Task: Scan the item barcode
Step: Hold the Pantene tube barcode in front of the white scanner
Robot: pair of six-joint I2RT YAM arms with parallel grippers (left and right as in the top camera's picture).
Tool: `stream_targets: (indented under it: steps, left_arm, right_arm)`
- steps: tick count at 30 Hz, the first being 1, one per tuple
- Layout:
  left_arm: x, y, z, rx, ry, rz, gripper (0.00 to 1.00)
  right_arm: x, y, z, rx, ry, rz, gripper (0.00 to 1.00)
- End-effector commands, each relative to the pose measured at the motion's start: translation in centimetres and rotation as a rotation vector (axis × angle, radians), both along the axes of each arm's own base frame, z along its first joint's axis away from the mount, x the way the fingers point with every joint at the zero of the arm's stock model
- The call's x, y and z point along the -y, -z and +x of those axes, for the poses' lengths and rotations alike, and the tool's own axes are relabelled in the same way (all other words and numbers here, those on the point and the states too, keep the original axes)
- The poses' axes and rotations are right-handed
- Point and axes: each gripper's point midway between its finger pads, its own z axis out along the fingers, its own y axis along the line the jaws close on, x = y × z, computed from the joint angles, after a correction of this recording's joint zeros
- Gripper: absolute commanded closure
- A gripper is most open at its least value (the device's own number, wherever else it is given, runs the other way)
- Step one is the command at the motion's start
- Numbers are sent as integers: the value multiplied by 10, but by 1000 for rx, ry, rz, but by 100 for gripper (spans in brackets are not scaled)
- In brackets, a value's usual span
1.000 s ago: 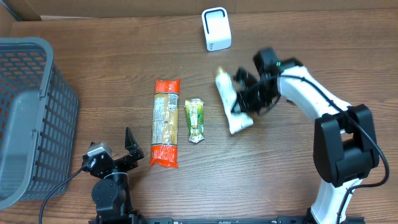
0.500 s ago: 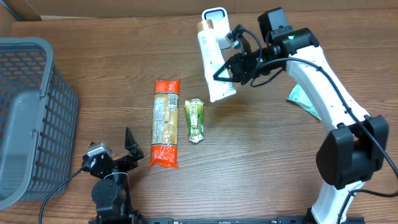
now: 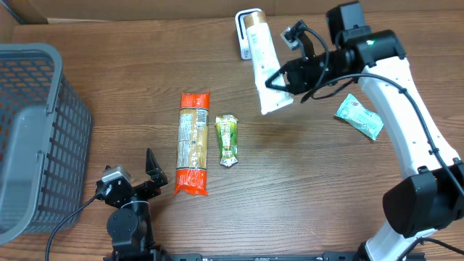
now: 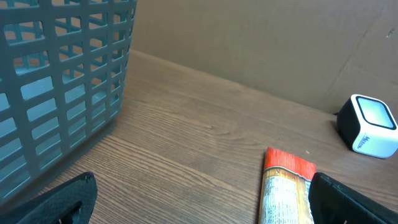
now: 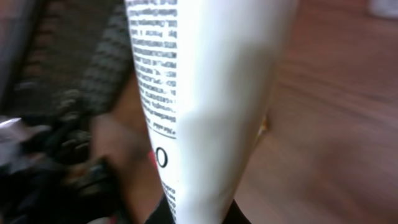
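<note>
At the far left we see the grey basket, its slatted wall also filling the left of the left wrist view. Just right of it, low at the near edge, the left fingers are spread wide with nothing between them, only bare tabletop ahead. Next comes the orange pack, lying lengthwise, and just beside it on the right the smaller green sachet, parallel to the pack and not touching it.

Further right and toward the far edge stands the white scanner, upright (the left wrist view catches it clearly, with its pale window facing up and sideways). The tube is lifted off the tabletop and tilted. From overhead its beige cap end overlaps the scanner, while its flat crimped end points down toward the middle of the tabletop. We cannot tell whether it touches the scanner. The right fingers are clamped on the tube near that crimped end. In the right wrist view the tube's white body fills the frame, with lines of small black print along its left side (we cannot make out a barcode there). Left of the forearm lies a teal packet, well apart from the tube.
</note>
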Motion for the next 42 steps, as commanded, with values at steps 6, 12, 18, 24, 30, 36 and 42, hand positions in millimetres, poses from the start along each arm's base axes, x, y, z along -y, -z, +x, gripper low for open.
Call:
stream_targets:
  steps: [6,12,18,24,30,36,42]
  left_arm:
    - [-1,-2,-1,4,-6,18,0]
    - [-1,-2,-1,4,-6,18,0]
    - [-1,-2,-1,4,-6,18,0]
    - [-1,-2,-1,4,-6,18,0]
    - [-1,-2,-1,4,-6,18,1]
    - [-1,-2,-1,4,-6,19,0]
    - [-1,-2,-1,4,-6,18,0]
  right_arm:
    - [41,-16,105,583,589,-695,96]
    - [29,-12,161,870,545,-865,96]
    - [47,33,219,1039,463,-1107,96]
    - [61,85,245,1096,364,-1328,96]
    - [58,99,251,1115,376,-1323,96]
    - [57,93,253,1134,403,-1310,96]
    - [60,93,252,1126,411,-1327,96]
